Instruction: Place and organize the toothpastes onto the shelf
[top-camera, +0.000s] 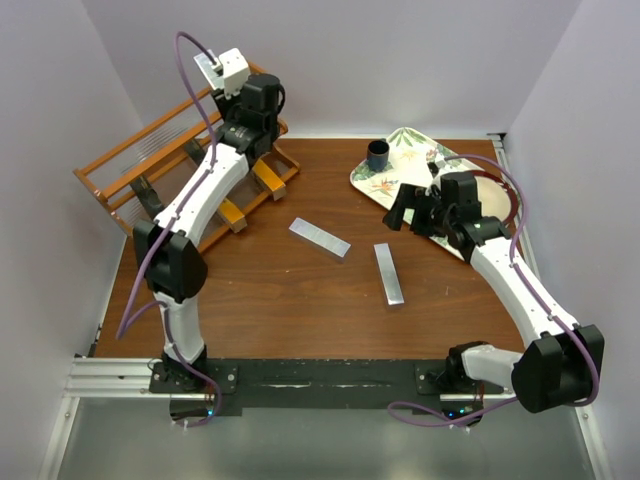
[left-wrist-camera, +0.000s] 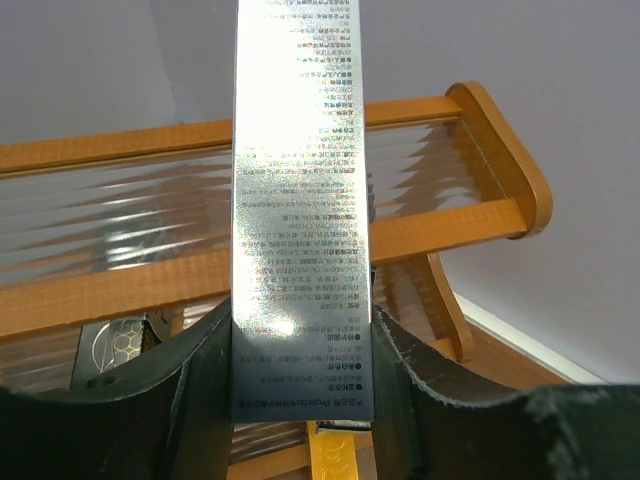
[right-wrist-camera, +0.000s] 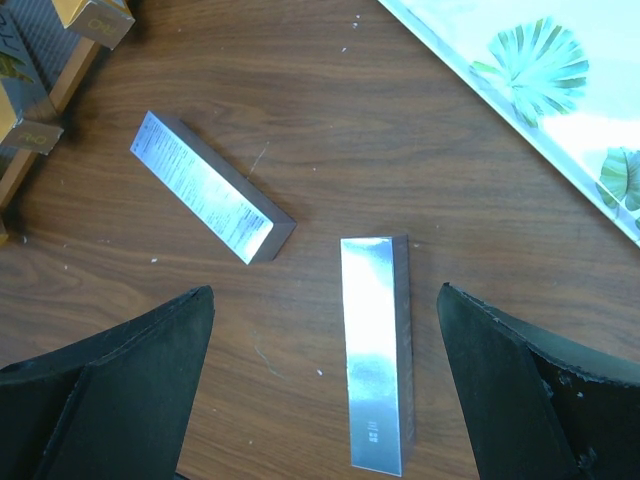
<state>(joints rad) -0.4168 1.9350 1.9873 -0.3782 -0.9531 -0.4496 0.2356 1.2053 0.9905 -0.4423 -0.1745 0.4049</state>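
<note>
Left claw (left-wrist-camera: 300, 372): the black, rough-edged fingers (left-wrist-camera: 195, 375) are clamped on the lower end of a held silver carton (left-wrist-camera: 300, 180). It is a long slim box with a glittery foil face covered in fine dark print, and it stands upright in the wrist view. Behind it you see the shelf (left-wrist-camera: 440, 225). Its rails are smooth orange-brown wood, its end panel is rounded, and its thin close-set slats look ribbed and shiny. From above, this claw sits over the shelf's right end at the far left of the desk (top-camera: 250, 300).

An orange-gold carton (top-camera: 268, 180) and a second orange-gold carton (top-camera: 233, 213) lie on the shelf's lowest step. Other cartons there are too dark to make out.

Right claw (right-wrist-camera: 325, 295): the fingers are spread wide with nothing between them. It hangs above the dark wood-grain desk, touching nothing.

- The near silver carton (right-wrist-camera: 375, 350) lies flat between the two fingers in the wrist view. It has a mirror-bright top and a dark side wall.
- The far silver carton (right-wrist-camera: 210, 187) lies flat and angled, apart from the first. Its printed face is up.

The floral tray (top-camera: 375, 180) sits on the far right. It is glossy white with green leaf prints, and a small dark cup (top-camera: 379, 155) stands on it.
</note>
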